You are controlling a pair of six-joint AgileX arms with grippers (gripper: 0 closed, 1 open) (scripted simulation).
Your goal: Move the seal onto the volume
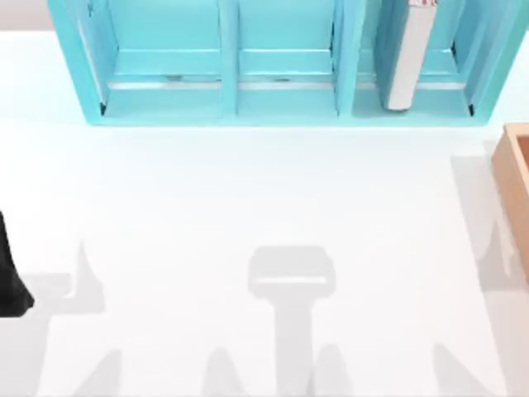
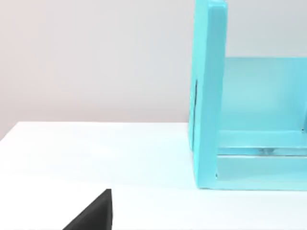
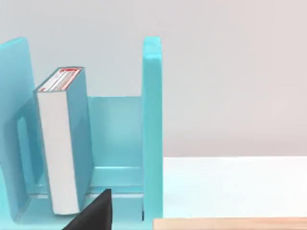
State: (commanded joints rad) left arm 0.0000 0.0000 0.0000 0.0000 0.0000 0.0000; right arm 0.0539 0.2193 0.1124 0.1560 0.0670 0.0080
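Observation:
The volume (image 1: 411, 54) is a thick teal book with white page edges. It stands upright, slightly tilted, in the right compartment of the turquoise shelf unit; the right wrist view shows the volume (image 3: 62, 139) from the front. The seal is out of view. My left arm (image 1: 10, 277) is a black shape at the table's left edge, far from the book. A black corner of the left gripper (image 2: 93, 213) juts into the left wrist view, and a black corner of the right gripper (image 3: 93, 213) shows in the right wrist view, in front of the shelf.
The turquoise shelf unit (image 1: 281, 83) spans the back of the white table and has three compartments. An orange-tan wooden box (image 1: 517, 186) sits at the right edge; its rim (image 3: 230, 224) lies close to the shelf's right wall. Grey arm shadows fall across the front of the table.

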